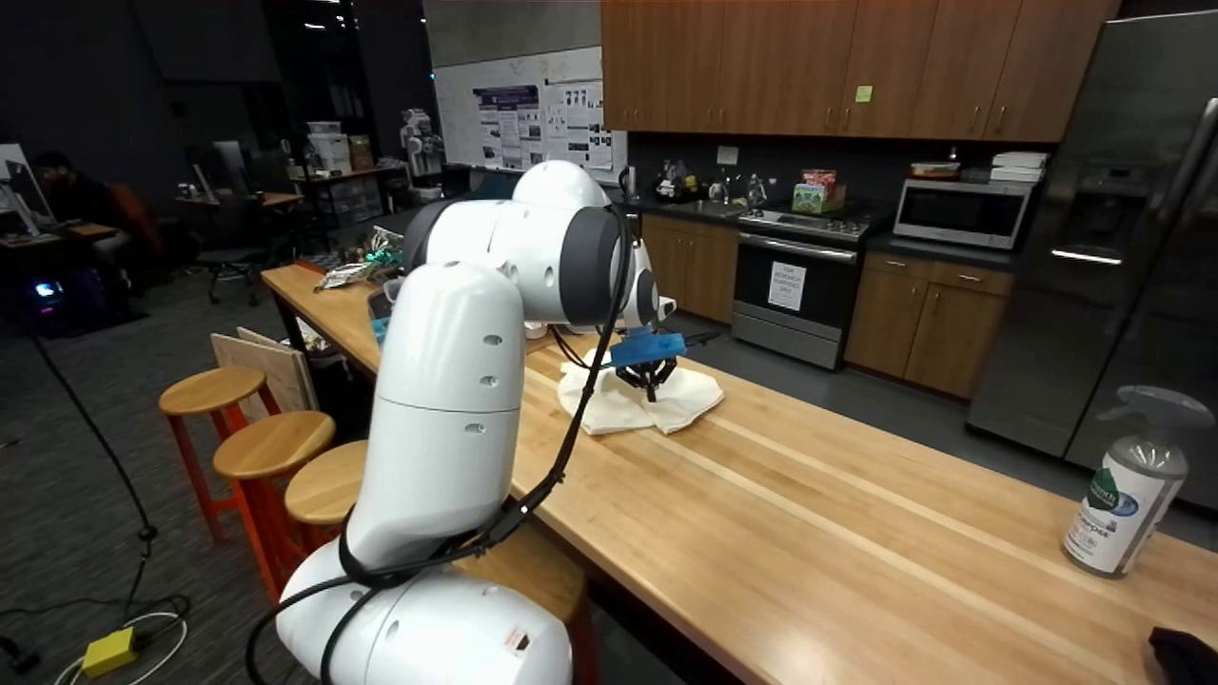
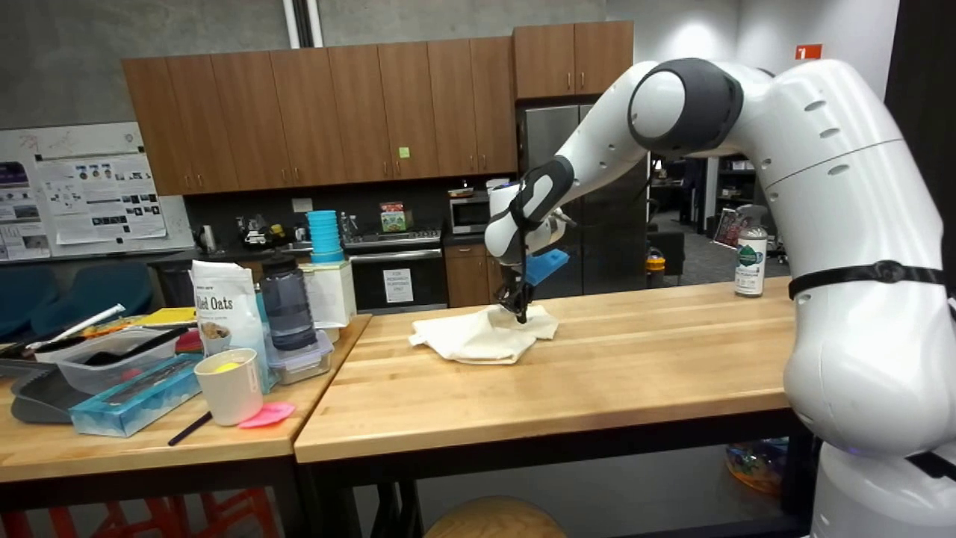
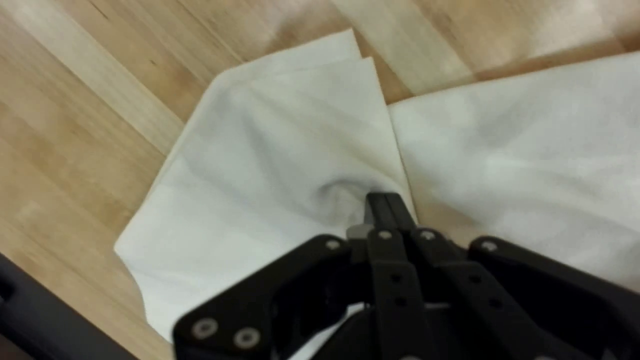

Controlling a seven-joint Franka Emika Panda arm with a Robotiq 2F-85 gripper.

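Well, your containers stand mostly on the adjoining table in an exterior view: a pale cup with something yellow inside, a clear tub with a black utensil in it, a bag of oats, and a dark bottle on or just behind a lidded box whose contents you can't make out. On the worktop, a spray bottle stands upright, well apart from your gripper. The cream cloth lies rumpled on that same worktop, directly beneath the gripper, with its fabric puckered beside the fingertips. You have the fingers together, tips down and touching the cloth, though you can't tell whether a fold is pinched between them
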